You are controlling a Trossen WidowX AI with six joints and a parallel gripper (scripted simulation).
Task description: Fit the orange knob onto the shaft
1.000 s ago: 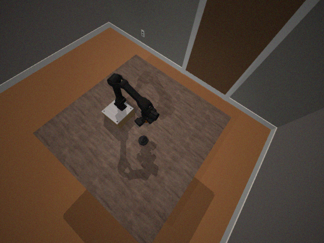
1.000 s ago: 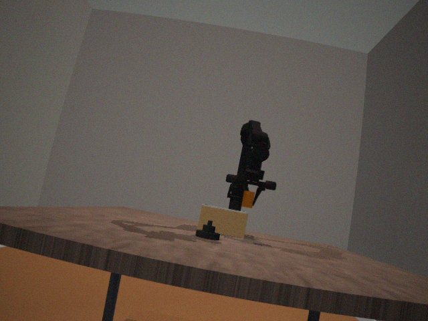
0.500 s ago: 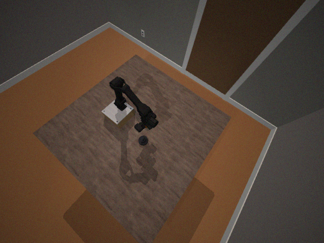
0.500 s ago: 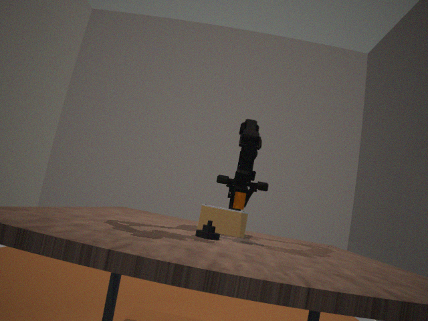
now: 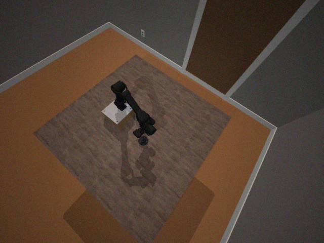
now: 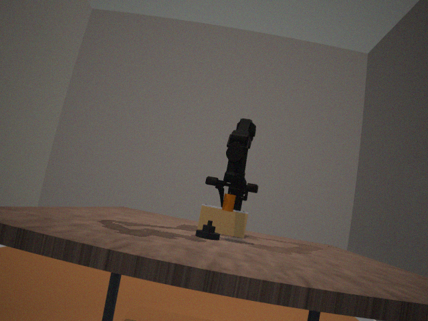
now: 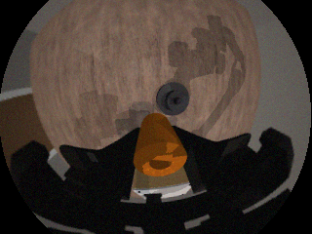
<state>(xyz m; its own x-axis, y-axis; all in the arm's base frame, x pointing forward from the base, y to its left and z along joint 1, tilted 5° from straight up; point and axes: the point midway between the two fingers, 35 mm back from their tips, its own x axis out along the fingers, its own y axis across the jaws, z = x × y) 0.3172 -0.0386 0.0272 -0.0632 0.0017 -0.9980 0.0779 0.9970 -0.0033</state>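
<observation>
The orange knob (image 6: 229,202) (image 7: 157,141) is held above the table, a little to the side of the pedestal and higher than its shaft. My gripper (image 7: 156,130) is shut on the knob, one finger on each side. In the wrist view the knob's near end shows a hole; its flat side is hard to make out. The dark round pedestal (image 5: 143,140) (image 6: 207,235) (image 7: 173,107) stands on the table with its shaft (image 6: 209,223) (image 7: 176,100) upright and bare. The shaft's flat side cannot be seen. In the top view the arm hides nearly all of the knob.
The wooden table (image 5: 104,167) (image 6: 276,273) carries the arm's base block (image 5: 111,112) (image 6: 238,224), which has a pale top and yellowish sides and stands behind the pedestal in the exterior view. The arm's shadows lie across the table around the pedestal.
</observation>
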